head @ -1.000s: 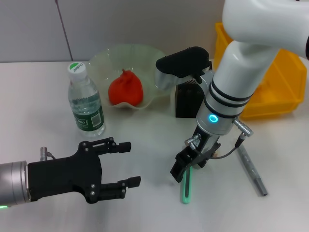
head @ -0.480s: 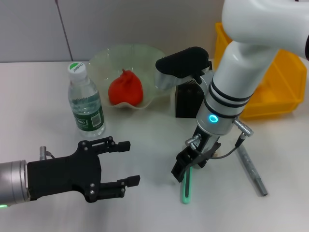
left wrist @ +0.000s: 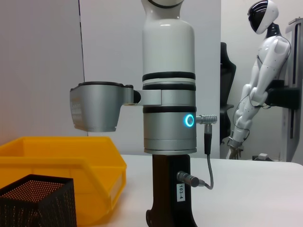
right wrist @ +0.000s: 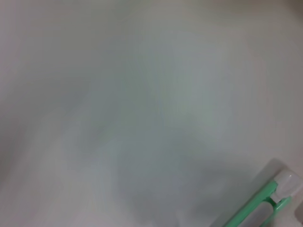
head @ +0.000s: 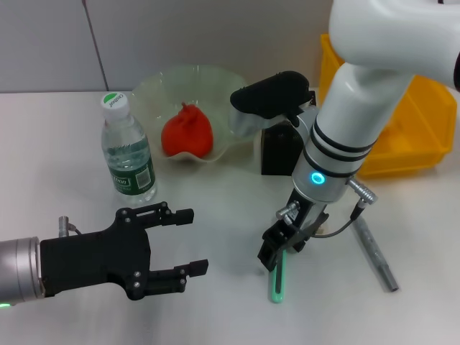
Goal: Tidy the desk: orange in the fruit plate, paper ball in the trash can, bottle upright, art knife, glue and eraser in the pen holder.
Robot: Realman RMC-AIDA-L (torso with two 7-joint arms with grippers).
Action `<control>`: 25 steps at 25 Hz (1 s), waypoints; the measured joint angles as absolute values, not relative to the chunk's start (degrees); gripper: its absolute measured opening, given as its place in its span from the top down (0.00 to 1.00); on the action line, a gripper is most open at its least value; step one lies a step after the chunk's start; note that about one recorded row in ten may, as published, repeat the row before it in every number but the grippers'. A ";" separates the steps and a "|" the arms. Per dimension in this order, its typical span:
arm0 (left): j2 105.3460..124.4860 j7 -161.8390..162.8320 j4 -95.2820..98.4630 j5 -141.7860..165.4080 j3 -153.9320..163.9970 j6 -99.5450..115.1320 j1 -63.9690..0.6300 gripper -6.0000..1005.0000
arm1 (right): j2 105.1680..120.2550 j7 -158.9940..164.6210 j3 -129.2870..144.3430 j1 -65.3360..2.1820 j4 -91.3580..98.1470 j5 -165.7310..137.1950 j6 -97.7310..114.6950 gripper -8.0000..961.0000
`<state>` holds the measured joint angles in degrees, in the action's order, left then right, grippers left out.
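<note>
One slim green art knife (head: 277, 279) flat on desk, right gripper (head: 279, 248) down over it, grip unclear

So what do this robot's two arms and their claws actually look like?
The right arm is glossy white with black rings, a glowing blue ring light, a silver camera block and thin grey cables running to metal plugs. Its right gripper is small and black. The left arm is a silver cylinder ending in a chunky matte-black left gripper with two bolted fingers.

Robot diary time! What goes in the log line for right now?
right gripper: over green art knife on desk | left gripper: open, idle | bottle: upright
</note>
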<state>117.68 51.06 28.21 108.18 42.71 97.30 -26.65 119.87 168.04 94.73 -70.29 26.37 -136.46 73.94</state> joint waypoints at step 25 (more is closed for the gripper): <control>117.86 50.54 28.21 108.19 42.71 97.20 -27.10 0.25 | 119.87 167.63 98.87 -70.49 26.54 -134.20 72.86 0.34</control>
<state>117.86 50.54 28.21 108.19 42.71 97.20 -27.10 119.87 167.63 98.87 -70.49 26.54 -134.20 72.86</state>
